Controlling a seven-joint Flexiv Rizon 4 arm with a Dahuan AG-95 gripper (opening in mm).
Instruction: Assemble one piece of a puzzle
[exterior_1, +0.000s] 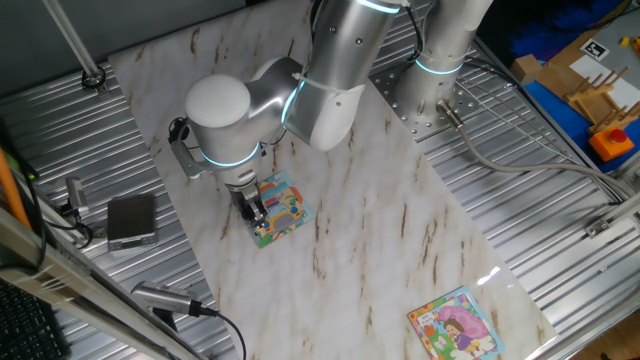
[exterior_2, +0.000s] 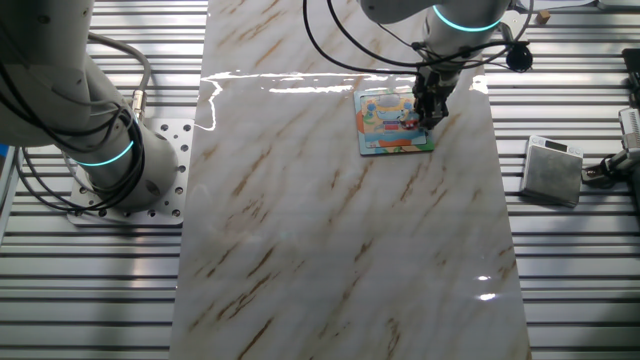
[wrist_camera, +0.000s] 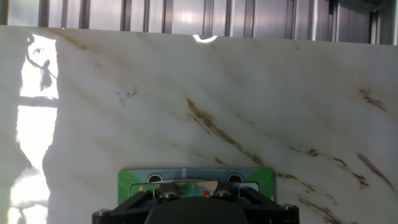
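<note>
Marbled counter (exterior_1: 380, 230) carried the puzzle (exterior_1: 283, 212) under the claw (exterior_1: 257, 211). Its fingertips touched the board; whether they gripped anything was unclear.

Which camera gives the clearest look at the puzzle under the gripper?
One fixed view: the puzzle shows largest there, gripper over one side. The other fixed view shows it smaller. Hand view catches only its green edge.

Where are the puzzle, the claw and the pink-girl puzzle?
puzzle (exterior_2: 385, 133), the other fixed view, on its left part clear of the arm.
claw (exterior_1: 257, 213), one fixed view, midway between its fingertips over the puzzle.
pink-girl puzzle (exterior_1: 455, 325), one fixed view, on its centre picture.
</note>
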